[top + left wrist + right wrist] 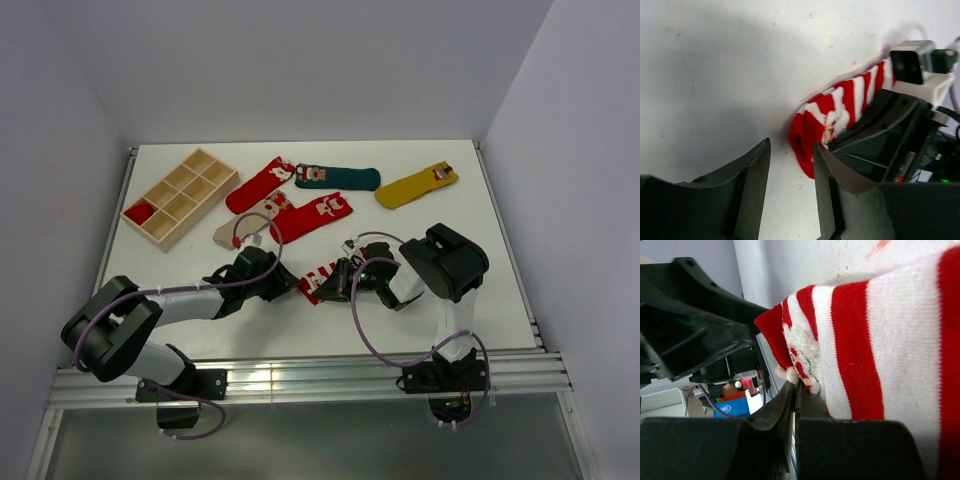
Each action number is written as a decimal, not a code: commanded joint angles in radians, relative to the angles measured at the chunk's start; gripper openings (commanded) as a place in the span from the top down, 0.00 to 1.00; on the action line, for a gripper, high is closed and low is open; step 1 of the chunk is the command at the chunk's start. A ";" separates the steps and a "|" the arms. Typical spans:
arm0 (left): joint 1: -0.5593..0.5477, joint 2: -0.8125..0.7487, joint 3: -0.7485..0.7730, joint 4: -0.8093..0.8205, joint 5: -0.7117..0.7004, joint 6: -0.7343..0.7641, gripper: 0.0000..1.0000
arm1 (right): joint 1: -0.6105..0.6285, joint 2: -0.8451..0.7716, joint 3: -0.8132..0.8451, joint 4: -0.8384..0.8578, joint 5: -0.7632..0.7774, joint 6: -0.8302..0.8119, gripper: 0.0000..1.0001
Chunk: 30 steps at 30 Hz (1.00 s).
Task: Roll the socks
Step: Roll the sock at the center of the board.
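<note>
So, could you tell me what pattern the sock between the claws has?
Red-and-white stripes on the sock, clearest in the right wrist view.

Striped red-and-white sock (319,279): near centre, bunched, red toe end folded. Far row, flat: red sock (258,186), dark green sock (340,179), mustard yellow sock (417,187) rightmost. Nearer: beige sock (240,231), second red sock (312,217).
</note>
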 commanded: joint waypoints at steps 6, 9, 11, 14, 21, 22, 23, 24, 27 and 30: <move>-0.004 0.048 -0.001 0.112 0.034 -0.045 0.55 | -0.009 -0.013 0.003 -0.082 0.058 -0.054 1.00; -0.005 0.038 -0.015 0.153 0.033 -0.054 0.54 | -0.008 -0.013 0.003 -0.082 0.058 -0.054 1.00; -0.004 0.035 -0.017 0.164 0.036 -0.052 0.54 | -0.008 -0.013 0.004 -0.085 0.060 -0.059 1.00; -0.005 0.057 0.005 0.156 0.039 -0.045 0.54 | -0.008 -0.012 0.009 -0.091 0.060 -0.062 1.00; -0.005 0.095 0.040 0.152 0.056 -0.040 0.57 | -0.008 -0.016 0.010 -0.102 0.061 -0.066 1.00; -0.005 0.095 0.041 0.146 0.057 -0.040 0.57 | -0.008 -0.016 0.010 -0.102 0.063 -0.066 1.00; -0.005 0.095 0.044 0.143 0.057 -0.040 0.57 | -0.008 -0.013 0.010 -0.100 0.063 -0.066 1.00; -0.004 0.095 0.048 0.143 0.059 -0.039 0.58 | -0.008 -0.012 0.012 -0.099 0.060 -0.063 1.00; -0.005 0.089 0.049 0.144 0.062 -0.042 0.59 | -0.008 -0.010 0.012 -0.099 0.063 -0.066 1.00; -0.005 0.091 0.061 0.135 0.063 -0.040 0.62 | -0.008 -0.012 0.013 -0.105 0.064 -0.068 1.00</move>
